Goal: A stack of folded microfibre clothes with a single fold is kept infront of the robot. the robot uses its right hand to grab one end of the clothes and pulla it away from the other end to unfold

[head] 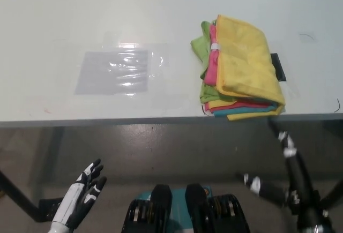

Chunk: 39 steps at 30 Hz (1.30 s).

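A stack of folded microfibre cloths (244,67) lies at the table's front right, close to the edge. A yellow cloth is on top, and green, pink, red and teal layers show at its left and front sides. My black right hand (289,182) hangs below the table edge, just in front of the stack's right corner. It is open, with one finger (283,139) reaching up towards the edge, and it touches no cloth. My white left hand (80,195) rests open at the lower left, below the table.
A clear plastic sheet (115,72) lies flat on the white table (64,24) left of the stack. A small black piece (278,67) sticks out from under the stack's right side. The table's front edge (134,119) runs across the picture.
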{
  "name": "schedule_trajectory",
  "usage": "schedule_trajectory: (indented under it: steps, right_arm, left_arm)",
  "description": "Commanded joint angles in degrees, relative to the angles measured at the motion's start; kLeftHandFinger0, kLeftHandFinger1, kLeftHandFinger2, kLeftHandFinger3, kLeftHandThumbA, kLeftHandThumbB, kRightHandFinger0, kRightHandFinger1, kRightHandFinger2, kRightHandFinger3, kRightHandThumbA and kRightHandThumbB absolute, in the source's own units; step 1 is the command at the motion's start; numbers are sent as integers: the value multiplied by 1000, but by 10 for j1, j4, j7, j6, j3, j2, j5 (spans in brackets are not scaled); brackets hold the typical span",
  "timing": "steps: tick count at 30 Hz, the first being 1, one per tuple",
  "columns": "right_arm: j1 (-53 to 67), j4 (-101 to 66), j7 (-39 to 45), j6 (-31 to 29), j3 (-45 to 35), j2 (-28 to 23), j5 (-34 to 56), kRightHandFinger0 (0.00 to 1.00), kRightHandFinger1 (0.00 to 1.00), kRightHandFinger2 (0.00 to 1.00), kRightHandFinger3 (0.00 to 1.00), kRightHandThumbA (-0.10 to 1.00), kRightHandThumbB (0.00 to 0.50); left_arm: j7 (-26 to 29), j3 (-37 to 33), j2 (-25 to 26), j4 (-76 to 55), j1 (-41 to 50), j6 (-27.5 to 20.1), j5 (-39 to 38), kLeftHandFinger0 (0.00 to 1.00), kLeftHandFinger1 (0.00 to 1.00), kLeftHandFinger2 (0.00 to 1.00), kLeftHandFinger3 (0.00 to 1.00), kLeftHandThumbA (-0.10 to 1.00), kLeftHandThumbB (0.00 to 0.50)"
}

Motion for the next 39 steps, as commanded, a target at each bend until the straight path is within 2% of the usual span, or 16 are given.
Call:
schedule_trajectory:
  steps: [1, 4, 8, 13, 14, 15, 16, 20, 32, 34, 37, 39]
  right_arm:
    - [-61, -54, -14, 65, -11, 12, -83, 1000, 1000, 1000, 1000, 1000, 212]
    - [-112, -47, -25, 92, -13, 23, -123, 1000, 1000, 1000, 1000, 1000, 218]
    - [-178, -36, -9, 139, -12, 34, -130, 1000, 1000, 1000, 1000, 1000, 207]
    - [-269, 11, 15, 213, 3, 31, -176, 1000, 1000, 1000, 1000, 1000, 251]
    - [-275, 21, 13, 214, 6, 30, -177, 1000, 1000, 1000, 1000, 1000, 247]
    - [-284, 33, 10, 216, 9, 29, -180, 1000, 1000, 1000, 1000, 951, 224]
    - [-300, 63, 6, 215, 10, 29, -173, 1000, 1000, 1000, 1000, 962, 239]
    - [-340, 161, -16, 200, 4, 29, -146, 1000, 1000, 1000, 1000, 916, 246]
    - [-389, 291, -37, 194, 1, 27, -131, 1000, 1000, 1000, 1000, 941, 242]
    - [-394, 318, -44, 195, 0, 28, -129, 1000, 1000, 1000, 1000, 959, 264]
    - [-402, 351, -57, 187, 0, 25, -126, 1000, 1000, 1000, 1000, 978, 270]
    - [-402, 362, -44, 195, -11, 25, -103, 1000, 1000, 1000, 1000, 987, 275]
  left_arm:
    - [-4, 4, 6, -16, -13, -14, 1, 1000, 1000, 1000, 1000, 904, 353]
    - [-3, 3, 6, -17, -15, -9, 9, 1000, 1000, 1000, 1000, 924, 365]
    - [-3, 4, 6, -15, -19, -7, 9, 1000, 1000, 1000, 1000, 924, 360]
    - [-5, 2, 7, -12, -23, -9, 11, 1000, 1000, 1000, 1000, 936, 359]
    - [-5, 2, 7, -13, -22, -9, 11, 1000, 1000, 1000, 1000, 937, 359]
    - [-6, 3, 7, -13, -21, -9, 10, 1000, 1000, 1000, 1000, 936, 358]
    - [-6, 2, 8, -14, -20, -10, 11, 1000, 1000, 1000, 1000, 936, 355]
    - [-7, 1, 9, -12, -24, -11, 13, 1000, 1000, 1000, 1000, 936, 360]
    - [-12, 1, 12, -12, -32, -3, 14, 1000, 1000, 1000, 1000, 923, 347]
    - [-11, 0, 13, -14, -33, -2, 20, 1000, 1000, 1000, 1000, 924, 341]
    - [-11, 0, 12, -13, -38, 1, 23, 1000, 1000, 1000, 1000, 926, 342]
    - [-14, 0, 12, -11, -40, 0, 21, 1000, 1000, 1000, 1000, 911, 324]
